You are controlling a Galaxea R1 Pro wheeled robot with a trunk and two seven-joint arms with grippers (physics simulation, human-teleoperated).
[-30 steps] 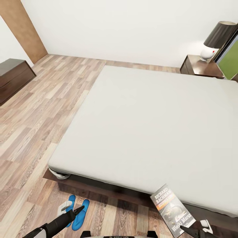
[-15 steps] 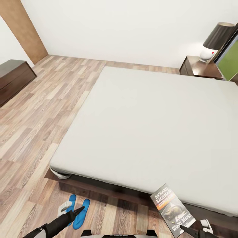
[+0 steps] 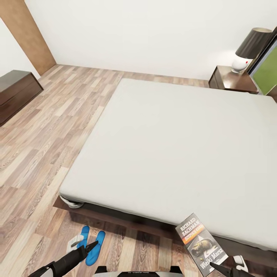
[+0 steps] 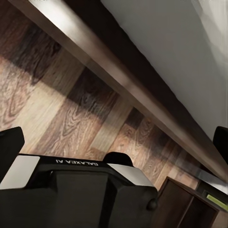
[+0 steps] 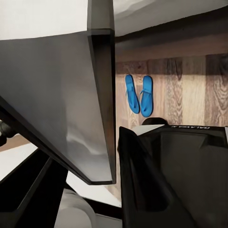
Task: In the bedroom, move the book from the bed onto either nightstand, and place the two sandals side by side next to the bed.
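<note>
Head view: the scene drifts slightly since a second ago, so the base is rolling. The right gripper (image 3: 227, 269) clamps the book (image 3: 201, 243) at five o'clock; the sandals (image 3: 90, 242) sit paired at seven; the nightstand (image 3: 231, 79) waits at two.

Left wrist view: the bed (image 4: 156, 57) frame; jaws, cannot tell.

Right wrist view: the book's cover (image 5: 61, 85) is gripped.

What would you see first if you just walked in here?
The big pale bed takes up most of the room. At its near edge the right gripper holds up a dark book. Two bright blue sandals lie side by side on the wood floor by the bed's near corner.
</note>
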